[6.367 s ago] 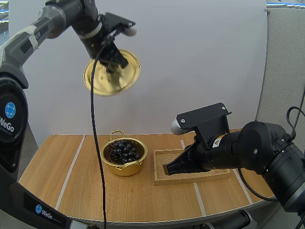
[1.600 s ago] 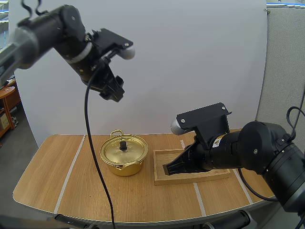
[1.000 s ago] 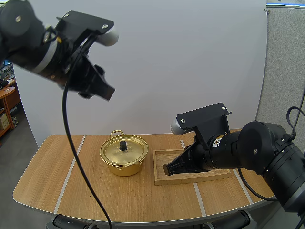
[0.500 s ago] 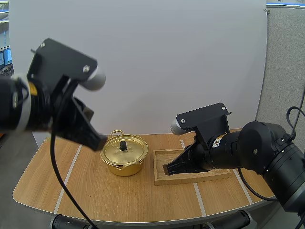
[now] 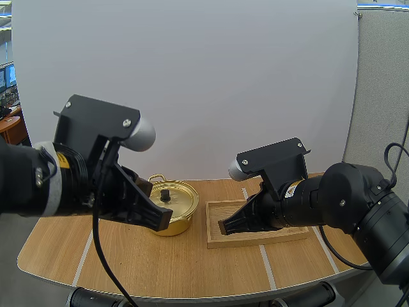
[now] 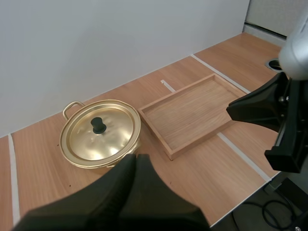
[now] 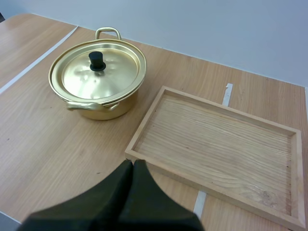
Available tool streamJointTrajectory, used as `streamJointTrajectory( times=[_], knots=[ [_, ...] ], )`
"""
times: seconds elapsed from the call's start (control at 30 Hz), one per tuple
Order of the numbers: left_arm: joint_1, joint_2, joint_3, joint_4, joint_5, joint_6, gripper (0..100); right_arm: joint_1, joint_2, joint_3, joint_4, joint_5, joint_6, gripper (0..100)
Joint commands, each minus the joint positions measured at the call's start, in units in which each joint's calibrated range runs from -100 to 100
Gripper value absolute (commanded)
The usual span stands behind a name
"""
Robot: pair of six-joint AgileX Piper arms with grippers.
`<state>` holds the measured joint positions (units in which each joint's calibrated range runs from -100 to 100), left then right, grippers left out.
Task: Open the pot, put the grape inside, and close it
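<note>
White wall panel (image 5: 243, 77) backs a light wooden worktop (image 5: 192, 268), crossed by pale stripes (image 5: 90, 238) that run from near to far. Its near edge curves round at both corners.

A shiny golden pot (image 5: 183, 221) stands toward the far side, close to the wall. Its lid (image 5: 177, 197) sits flat on the rim, with a black knob (image 5: 165, 194) at the centre and a loop handle (image 5: 157, 179) on the far side. Just to its right lies a wooden tray (image 7: 216, 144) with a low rim, separated from the pot by a narrow strip of worktop.

The left end effector (image 6: 136, 161) is clenched on nothing, its fingers pressed into one dark wedge. It hangs above the worktop at the pot's near-left side. The right end effector (image 7: 133, 166) is likewise clenched on nothing and hangs over the tray's near-left corner.

Open wood runs along the whole near side of the pot and tray, and across the left part of the worktop.
</note>
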<state>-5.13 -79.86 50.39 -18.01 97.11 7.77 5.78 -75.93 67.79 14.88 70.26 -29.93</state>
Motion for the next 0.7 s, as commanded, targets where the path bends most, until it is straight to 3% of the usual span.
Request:
streamJointTrajectory(
  times=[0.0,0.13,0.47,0.67],
  knots=[
    [0.90,-2.38,2.27,-0.89,-9.05,-1.54,0,-0.21,-2.23,-0.09,1.02,-5.28,-0.25,0],
    [2.13,-5.81,4.86,-1.01,-16.85,-4.19,0,-1.41,-6.05,-0.09,1.02,-7.77,-0.25,0],
    [2.48,-15.83,13.10,-1.01,-32.34,-6.35,0,-2.25,-21.61,-0.09,1.56,-23.06,-0.25,0],
    [4.69,-20.14,19.04,-1.01,-42.99,-9.11,0,-4.50,-24.07,1.07,1.56,-24.96,-0.25,0]
  ],
)
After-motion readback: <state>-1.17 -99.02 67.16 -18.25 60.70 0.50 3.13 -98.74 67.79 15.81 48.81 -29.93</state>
